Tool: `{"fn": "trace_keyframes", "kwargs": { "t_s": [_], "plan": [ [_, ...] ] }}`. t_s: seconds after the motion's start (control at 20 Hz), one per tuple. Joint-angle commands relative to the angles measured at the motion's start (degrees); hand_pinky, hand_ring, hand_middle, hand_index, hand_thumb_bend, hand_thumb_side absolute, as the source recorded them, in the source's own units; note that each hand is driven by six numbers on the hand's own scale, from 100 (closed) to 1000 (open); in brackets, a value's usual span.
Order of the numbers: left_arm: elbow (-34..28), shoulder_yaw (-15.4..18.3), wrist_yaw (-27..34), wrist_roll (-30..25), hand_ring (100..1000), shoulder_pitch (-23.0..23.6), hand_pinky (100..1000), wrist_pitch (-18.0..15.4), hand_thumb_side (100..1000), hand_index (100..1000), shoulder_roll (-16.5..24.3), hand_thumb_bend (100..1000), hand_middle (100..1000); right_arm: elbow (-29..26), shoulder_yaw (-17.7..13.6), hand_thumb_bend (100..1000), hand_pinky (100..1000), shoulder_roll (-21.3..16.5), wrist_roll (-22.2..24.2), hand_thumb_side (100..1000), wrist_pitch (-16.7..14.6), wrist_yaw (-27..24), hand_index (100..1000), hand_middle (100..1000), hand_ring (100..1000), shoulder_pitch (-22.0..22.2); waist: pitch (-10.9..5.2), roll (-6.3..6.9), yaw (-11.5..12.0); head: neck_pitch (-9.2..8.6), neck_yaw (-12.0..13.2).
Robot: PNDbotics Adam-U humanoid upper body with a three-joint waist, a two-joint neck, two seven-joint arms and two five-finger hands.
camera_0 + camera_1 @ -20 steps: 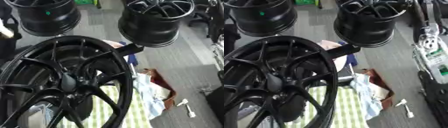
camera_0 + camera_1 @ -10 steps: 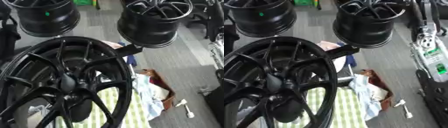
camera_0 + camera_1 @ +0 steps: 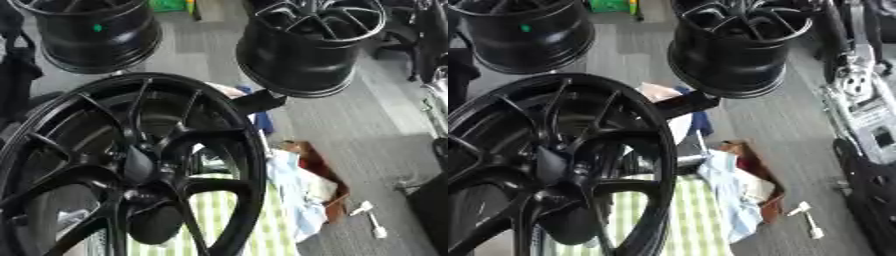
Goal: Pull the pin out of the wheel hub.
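Note:
A large black multi-spoke wheel stands tilted in the foreground and fills the left half of both views. Its hub sits at centre left, where the spokes meet. I cannot make out a pin on the hub. A dark rounded shape shows behind the spokes just below the hub; I cannot tell what it is. A black block sticks out beside the rim's upper right. Neither of my hands shows clearly.
Two more black wheels lie on the grey floor behind. A green checked cloth lies under the big wheel, with pale clothes and a brown item beside it. A small white tool lies on the floor. Silver and black machinery lines the right edge.
The big wheel's spokes have shifted slightly and its hub has stayed in place. The dark rounded shape below the hub is still in view behind the spokes.

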Motion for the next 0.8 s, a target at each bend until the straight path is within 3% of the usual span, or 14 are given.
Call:
{"fn": "trace_keyframes", "kwargs": {
  "t_s": [0.05, 0.1, 0.15, 0.3, 0.8],
  "plan": [
    [4.1, 1.5, -2.8, 2.2, 828, -2.2, 861, -1.4, 150, 827, 0.2, 453, 741, -0.4, -0.6, 100, 787, -1.4, 0.2, 722, 0.0, 0.3, 790, 715, 707, -0.9, -0.91, 0.12, -0.2, -0.49, 0.3],
    [4.9, 1.6, -4.0, 3.0, 893, -2.3, 894, -1.1, 283, 900, 0.1, 511, 811, -0.4, -0.6, 100, 787, -1.5, 0.2, 723, 0.0, 0.3, 790, 715, 707, -0.9, -0.89, 0.13, -0.2, -0.47, 0.3],
    [5.5, 1.8, -5.1, 3.8, 911, -2.4, 898, -0.6, 351, 915, 0.0, 540, 837, -0.4, -0.6, 100, 786, -1.4, 0.2, 723, 0.0, 0.3, 790, 715, 707, -0.9, -0.88, 0.14, -0.3, -0.42, 0.3],
    [6.6, 2.5, -7.2, 6.2, 925, -2.3, 894, 0.7, 457, 934, -0.2, 553, 873, -0.4, -0.7, 100, 786, -1.4, 0.1, 724, -0.1, 0.2, 790, 715, 707, -0.8, -0.89, 0.19, -0.3, -0.33, 0.3],
    [5.5, 3.0, -3.5, 8.0, 859, -1.2, 851, 0.8, 442, 868, 0.1, 506, 779, -0.3, -0.8, 100, 786, -1.4, 0.0, 724, -0.2, 0.2, 790, 715, 707, -0.8, -1.01, 0.15, -0.2, -0.25, 0.2]
  ]
}}
